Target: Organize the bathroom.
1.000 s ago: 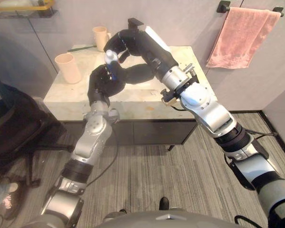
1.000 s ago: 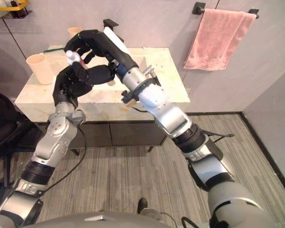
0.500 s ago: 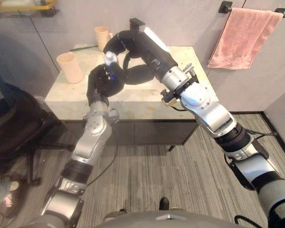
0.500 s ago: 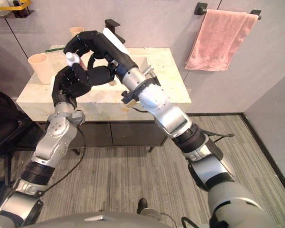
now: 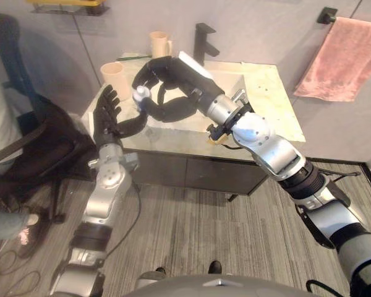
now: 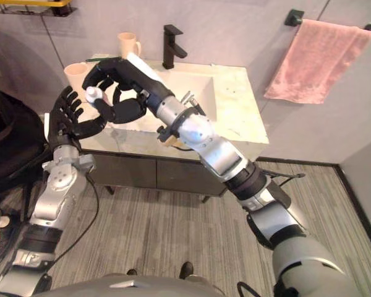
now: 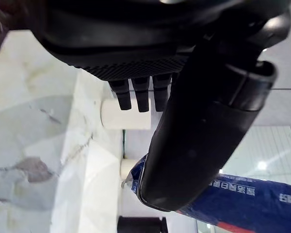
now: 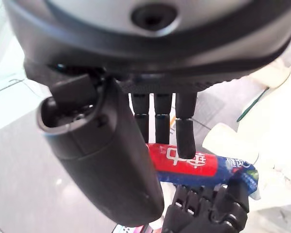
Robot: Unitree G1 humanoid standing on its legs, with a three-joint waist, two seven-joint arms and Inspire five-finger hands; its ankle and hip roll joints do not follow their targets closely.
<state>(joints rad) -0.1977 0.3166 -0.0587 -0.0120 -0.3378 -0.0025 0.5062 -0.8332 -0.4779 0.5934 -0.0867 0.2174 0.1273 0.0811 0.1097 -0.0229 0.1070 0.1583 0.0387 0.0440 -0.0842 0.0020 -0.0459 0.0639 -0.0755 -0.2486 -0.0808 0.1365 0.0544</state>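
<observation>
Toothpaste (image 8: 194,165) is the thing in work now, a blue and red tube with a white cap (image 6: 94,94), held above the front left corner of the bench (image 5: 266,93). The right hand (image 6: 111,74) has its fingers and thumb curled around the tube, with the cap end up toward my head. The left hand (image 6: 68,117) stands just beside it, fingers straight and spread, palm facing the tube and holding nothing. I judge the two hands have been brought together at the tube so that one can pass it or steady it for the other, but which of these I cannot tell.

Farther on the bench, near the left edge, stands a peach cup (image 5: 113,73), and behind it a second cup (image 5: 158,43) with a green toothbrush (image 5: 133,58) lying near. Probably the tube belongs beside these. At the back is the black tap (image 5: 205,38) over the sink (image 5: 226,80). A pink towel (image 5: 349,59) hangs on the wall to the right.
</observation>
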